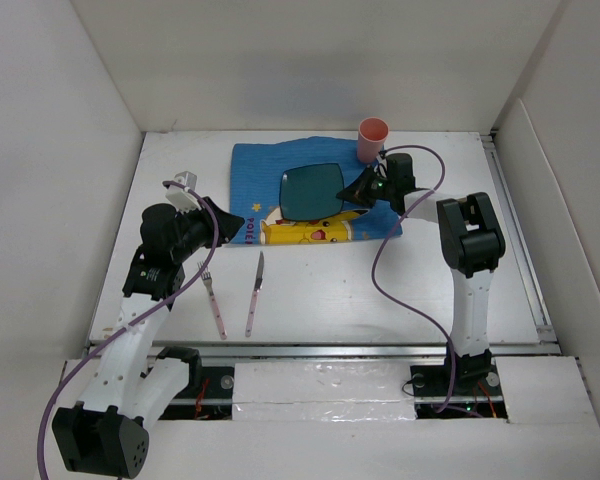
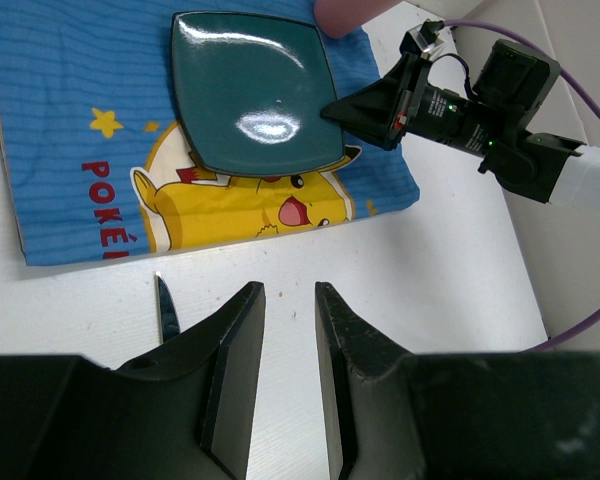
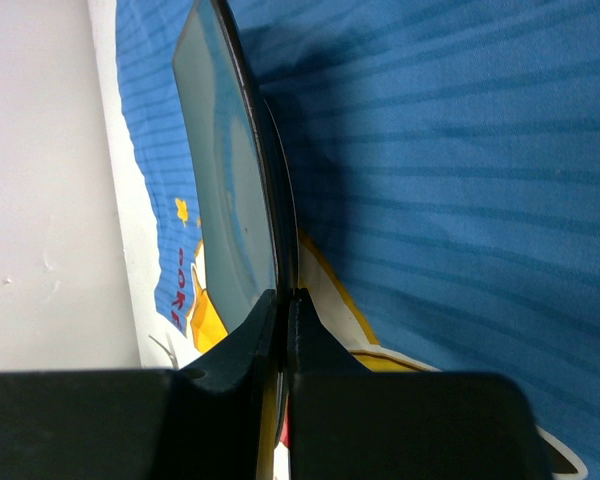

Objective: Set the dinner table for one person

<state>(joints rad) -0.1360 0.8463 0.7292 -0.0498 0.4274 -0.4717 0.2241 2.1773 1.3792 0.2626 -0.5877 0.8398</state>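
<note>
— Between the right pincer's (image 3: 283,295) tips, is that the plate (image 3: 230,170)?
— Yep, clamped tight on its rim, teal plate stretching away from the tips over the blue placemat (image 1: 255,165). Can't tell if it's touching the cloth tbh.
— And the left pincer (image 2: 290,290)?
— Parted a little, holding nothing. Knife (image 2: 167,310) tip just beside it, fork (image 1: 213,295) next to the knife, both flat on the white bench (image 1: 380,290). Pink cup (image 1: 373,138) stands near the right one's far side.

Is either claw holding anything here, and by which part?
The right claw pinches the teal plate by its rim, at the edge facing that arm. The left claw is open and holds nothing.
</note>
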